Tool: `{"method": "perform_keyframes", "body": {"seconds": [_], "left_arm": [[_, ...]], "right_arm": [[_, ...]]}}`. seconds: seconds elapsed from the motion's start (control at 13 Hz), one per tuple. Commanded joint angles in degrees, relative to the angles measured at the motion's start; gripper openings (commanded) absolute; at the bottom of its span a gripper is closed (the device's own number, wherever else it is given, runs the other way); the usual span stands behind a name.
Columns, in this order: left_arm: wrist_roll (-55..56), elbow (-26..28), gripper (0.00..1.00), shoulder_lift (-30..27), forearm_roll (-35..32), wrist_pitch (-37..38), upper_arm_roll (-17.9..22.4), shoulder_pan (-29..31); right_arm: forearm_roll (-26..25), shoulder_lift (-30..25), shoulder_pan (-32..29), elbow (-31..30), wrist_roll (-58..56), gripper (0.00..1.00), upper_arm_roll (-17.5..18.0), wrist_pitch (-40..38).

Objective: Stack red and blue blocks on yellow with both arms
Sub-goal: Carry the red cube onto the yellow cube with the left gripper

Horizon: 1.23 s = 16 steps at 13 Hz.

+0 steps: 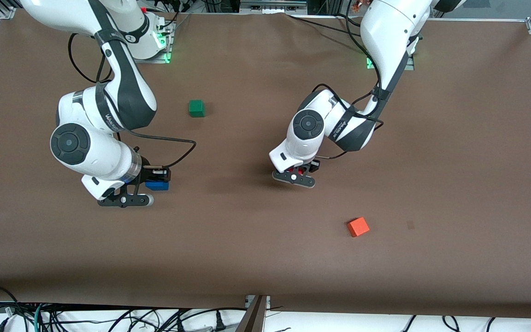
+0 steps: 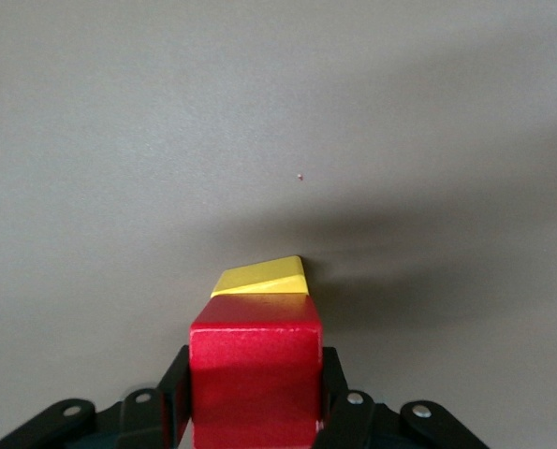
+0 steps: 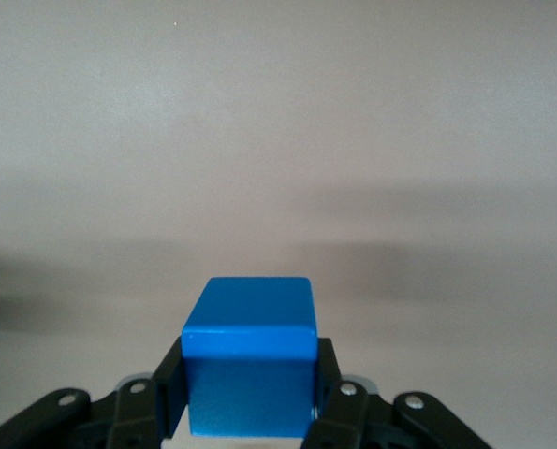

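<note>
red cube [image 2: 256,374] over yellow cube [image 2: 261,278], blue cube [image 3: 249,367] gripped

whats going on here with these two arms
Each arm has a cube. The left gripper is shut on the red block, right over the yellow cube near mid-table. The right gripper is shut on the blue block toward its own end. A green cube and an orange-red cube lie untouched.

A dark band on the right arm [image 1: 109,115] carried pale lettering, too small and skewed to read with certainty; a similar band on the left arm [image 1: 341,124] bore lettering equally unclear. No other text, label, number or sign was legible anywhere, neither on the cubes nor on the brown surface [image 1: 247,240]
</note>
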State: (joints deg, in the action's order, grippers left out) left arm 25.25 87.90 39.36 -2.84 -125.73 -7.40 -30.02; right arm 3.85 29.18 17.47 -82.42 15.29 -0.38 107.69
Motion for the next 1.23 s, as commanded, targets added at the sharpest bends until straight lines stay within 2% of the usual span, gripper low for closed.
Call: {"method": "perform_keyframes", "body": {"seconds": [0.0,0.08,0.15,0.38,0.54,0.85,1.0,1.15], "left_arm": [[1.6,0.1,0.03,-0.3,-1.4,0.2,0.5,-0.5],[2.3,0.1,0.18,-0.3,-1.4,0.2,0.5,-0.4],[3.7,-0.3,0.99,-0.4,-1.4,0.3,0.5,-0.4],[9.5,-1.1,1.00,-3.0,-0.7,1.6,0.5,0.0],[9.4,-3.2,1.00,-5.2,-0.6,7.2,0.6,1.7],[7.5,-12.4,1.00,-8.1,-0.7,18.9,0.4,10.0],[2.7,-14.9,1.00,-9.7,-0.7,20.2,0.4,14.9],[-4.4,-15.0,1.00,-12.2,-0.6,20.4,0.1,21.3]], "right_arm": [[1.8,0.9,-0.2,2.2,-0.1,0.20,0.4,-1.1],[1.9,0.9,-0.1,2.3,0.0,0.20,0.4,-1.0],[2.0,1.2,-0.1,3.1,0.0,0.20,0.4,-1.3],[2.1,1.8,-0.1,4.3,0.1,0.20,0.4,-1.7],[2.1,1.8,0.1,4.4,0.2,0.20,0.4,-1.7],[2.3,2.1,3.0,5.6,8.1,0.20,0.6,-1.6],[3.8,3.5,6.2,7.9,15.7,0.20,0.6,-1.6],[4.1,6.0,10.5,12.2,24.1,0.20,0.6,-1.3]]}}
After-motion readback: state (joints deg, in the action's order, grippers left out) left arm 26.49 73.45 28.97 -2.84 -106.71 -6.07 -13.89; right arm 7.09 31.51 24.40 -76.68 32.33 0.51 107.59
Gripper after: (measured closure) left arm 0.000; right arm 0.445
